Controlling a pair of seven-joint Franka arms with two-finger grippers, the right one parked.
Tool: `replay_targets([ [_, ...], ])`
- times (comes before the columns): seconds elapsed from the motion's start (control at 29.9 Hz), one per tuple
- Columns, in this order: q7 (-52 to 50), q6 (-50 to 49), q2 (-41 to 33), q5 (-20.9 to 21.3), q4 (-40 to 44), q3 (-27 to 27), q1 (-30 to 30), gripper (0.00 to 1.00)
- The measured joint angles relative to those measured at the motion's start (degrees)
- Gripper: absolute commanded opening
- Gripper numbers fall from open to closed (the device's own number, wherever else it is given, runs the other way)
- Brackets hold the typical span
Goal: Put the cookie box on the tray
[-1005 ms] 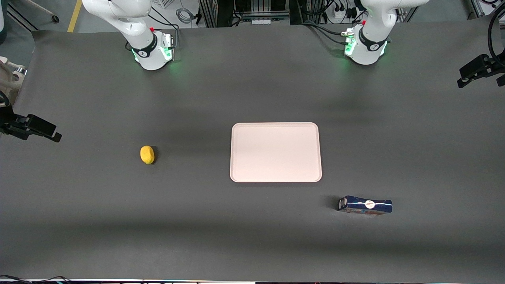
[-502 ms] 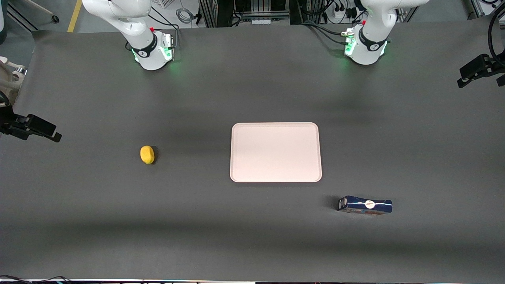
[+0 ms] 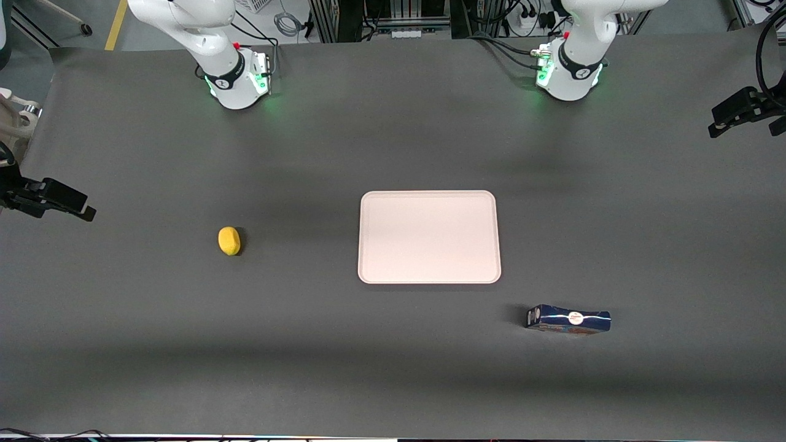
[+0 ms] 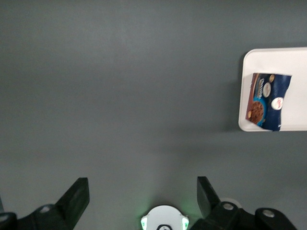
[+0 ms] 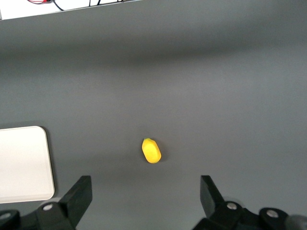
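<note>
Since a second ago, only your gripper (image 3: 740, 113) is shifting, edging slightly up and inward at the working arm's end of the table while hanging high, fingers (image 4: 76, 196) spread apart and holding nothing. You are seeing the cookie box (image 3: 568, 320) lying flat on the table (image 3: 184, 344), nearer the front camera than the tray (image 3: 429, 237) and just off its corner, not touching it. You are also seeing a yellow lump (image 3: 229, 240) sitting well apart toward the parked arm's end, with nothing crowding the box.
</note>
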Motion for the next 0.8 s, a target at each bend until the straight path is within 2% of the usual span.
replay_targets([
  [0.37,-25.55,14.44,12.55,0.02,0.09,-4.64,-0.22,1.0],
  [0.8,-39.56,37.55,20.94,0.65,-8.86,-7.27,-0.46,1.0],
])
